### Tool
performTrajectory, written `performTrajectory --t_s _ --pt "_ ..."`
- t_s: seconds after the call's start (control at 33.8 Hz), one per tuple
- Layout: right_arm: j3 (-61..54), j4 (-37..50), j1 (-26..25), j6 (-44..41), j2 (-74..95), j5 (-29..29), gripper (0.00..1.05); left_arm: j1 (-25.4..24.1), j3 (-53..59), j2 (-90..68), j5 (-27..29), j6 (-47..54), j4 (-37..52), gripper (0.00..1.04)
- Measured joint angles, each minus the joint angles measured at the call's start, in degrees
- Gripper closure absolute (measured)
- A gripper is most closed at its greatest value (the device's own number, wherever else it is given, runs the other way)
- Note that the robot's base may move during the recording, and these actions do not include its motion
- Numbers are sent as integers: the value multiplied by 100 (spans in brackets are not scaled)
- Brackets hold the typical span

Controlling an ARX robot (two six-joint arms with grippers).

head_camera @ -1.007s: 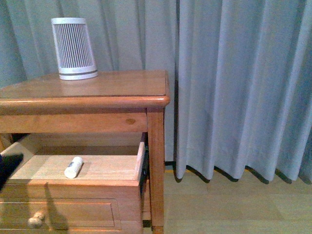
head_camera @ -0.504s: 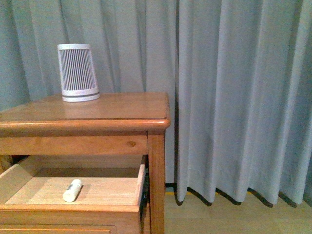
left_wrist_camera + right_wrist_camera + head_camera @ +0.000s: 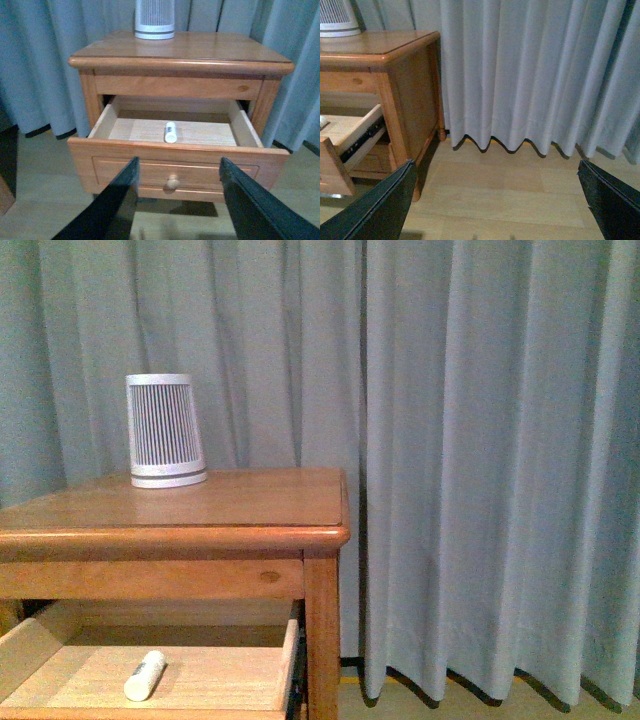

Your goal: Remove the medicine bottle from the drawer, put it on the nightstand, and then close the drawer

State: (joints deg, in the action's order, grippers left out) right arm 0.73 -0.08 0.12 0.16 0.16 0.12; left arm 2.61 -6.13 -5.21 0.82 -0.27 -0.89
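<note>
The medicine bottle [image 3: 145, 676] lies flat in the open drawer [image 3: 220, 685], lower left of the front frame. The left gripper [image 3: 179, 167], fingers spread wide, faces the drawer front, clear of the bottle; the right gripper [image 3: 496, 170] is likewise spread.

Ribbed white container [image 3: 166, 430] upright; grey curtain [image 3: 480, 440] behind (pleated); wood floor [image 3: 495, 190].

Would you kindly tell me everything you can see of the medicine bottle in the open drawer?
The medicine bottle is a small white cylinder, plastic by its look, with a faint pale label. It lies on its side on the pale wooden floor of the pulled-out drawer, near mid-width, pointing roughly front to back. Only the drawer floor touches it.
</note>
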Motion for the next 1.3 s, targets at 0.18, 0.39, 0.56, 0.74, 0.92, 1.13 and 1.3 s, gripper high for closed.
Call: performTrajectory --t_s 0.18,0.39,0.56,0.74,0.92,1.13,1.3 --pt "0 0 0 0 0 -2 7 -214 131 101 -61 2 4 80" --pt "0 0 0 0 0 0 7 -225 236 188 -63 2 17 102" --pt "0 0 0 0 0 0 7 -227 293 245 -68 4 26 102" --pt "0 0 0 0 0 0 7 -232 555 474 -76 4 61 102" --pt "0 0 0 0 0 0 7 -232 555 487 -76 4 61 102" --pt "0 0 0 0 0 15 7 -232 555 487 -90 4 61 88" --pt "0 0 0 0 0 9 7 -232 555 490 -85 2 61 54"
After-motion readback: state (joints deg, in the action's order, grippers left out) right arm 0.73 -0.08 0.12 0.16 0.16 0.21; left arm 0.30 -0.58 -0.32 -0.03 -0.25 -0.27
